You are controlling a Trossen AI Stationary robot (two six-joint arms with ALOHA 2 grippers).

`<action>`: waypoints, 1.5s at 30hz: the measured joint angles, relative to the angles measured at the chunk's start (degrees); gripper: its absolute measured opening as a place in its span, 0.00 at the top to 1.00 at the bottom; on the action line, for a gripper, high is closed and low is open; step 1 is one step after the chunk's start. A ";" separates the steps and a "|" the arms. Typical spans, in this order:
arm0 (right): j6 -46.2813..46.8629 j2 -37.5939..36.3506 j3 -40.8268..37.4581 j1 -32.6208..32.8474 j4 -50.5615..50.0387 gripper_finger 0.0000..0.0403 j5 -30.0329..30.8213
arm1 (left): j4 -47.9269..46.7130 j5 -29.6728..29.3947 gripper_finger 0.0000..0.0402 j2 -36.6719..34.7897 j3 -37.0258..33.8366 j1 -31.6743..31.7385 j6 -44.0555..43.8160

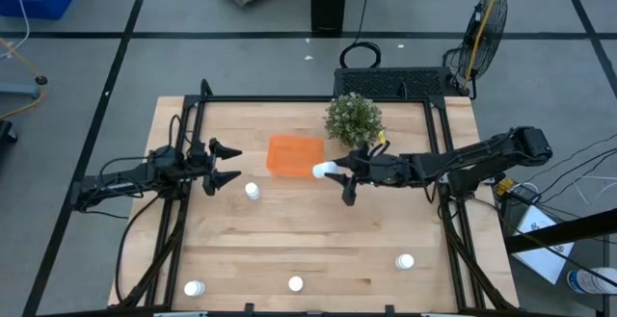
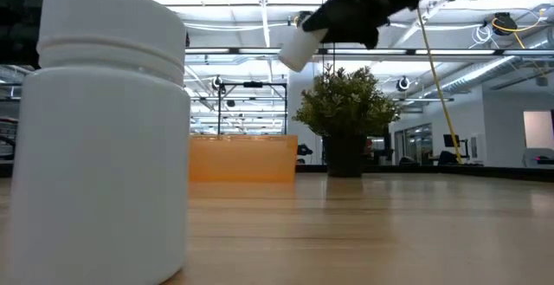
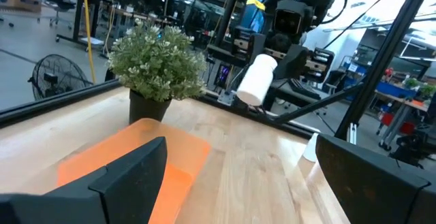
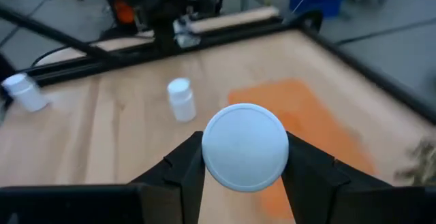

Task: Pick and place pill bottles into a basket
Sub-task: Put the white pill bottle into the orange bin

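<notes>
Between the two dark fingers of the right gripper (image 4: 244, 161) a small white cylindrical pill bottle (image 4: 244, 147) was pinched by its sides, its round cap facing back toward the wrist. That held bottle (image 1: 322, 171) hung in the air at the edge of the shallow bright orange rectangular basket (image 1: 293, 154) nearest the right arm, tilted, as the low view also showed (image 2: 297, 47). No label or writing could be read on it, nor on any other bottle.

On the far side of the basket from the right gripper, the left gripper (image 1: 229, 163) hovered with its jaws spread wide and nothing between them. A second white bottle (image 1: 253, 191) stood upright on the pale wooden table (image 1: 318, 240) near the basket's front corner, just beside the left gripper. Three more white bottles (image 1: 296, 283) stood well apart from the basket along the table's front edge. One of them filled the low view's near side (image 2: 102, 138), cut off at the frame's edge. A bushy green potted plant (image 1: 353, 118) stood just beside the basket's back corner.
</notes>
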 joint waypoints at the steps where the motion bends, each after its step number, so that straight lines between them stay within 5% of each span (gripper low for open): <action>1: -1.15 0.43 0.70 0.00 -0.06 0.63 0.49 | -0.02 0.00 0.06 0.00 0.00 0.01 -0.02; 7: -5.83 7.40 7.42 -1.52 -0.55 0.63 1.18 | 0.03 0.00 0.06 0.02 0.00 0.00 -0.02; 22: -4.77 26.19 36.65 -11.15 -31.50 0.63 -1.61 | 1.03 0.02 0.06 0.00 0.00 -0.06 -2.77; 28: -2.85 28.70 38.13 -15.81 -32.63 0.63 -8.81 | 1.03 0.04 0.06 0.02 0.00 -0.06 -2.56; 45: 0.86 37.05 38.11 -18.88 -34.69 0.63 -12.56 | 0.98 0.00 0.06 0.00 0.00 -0.06 -2.60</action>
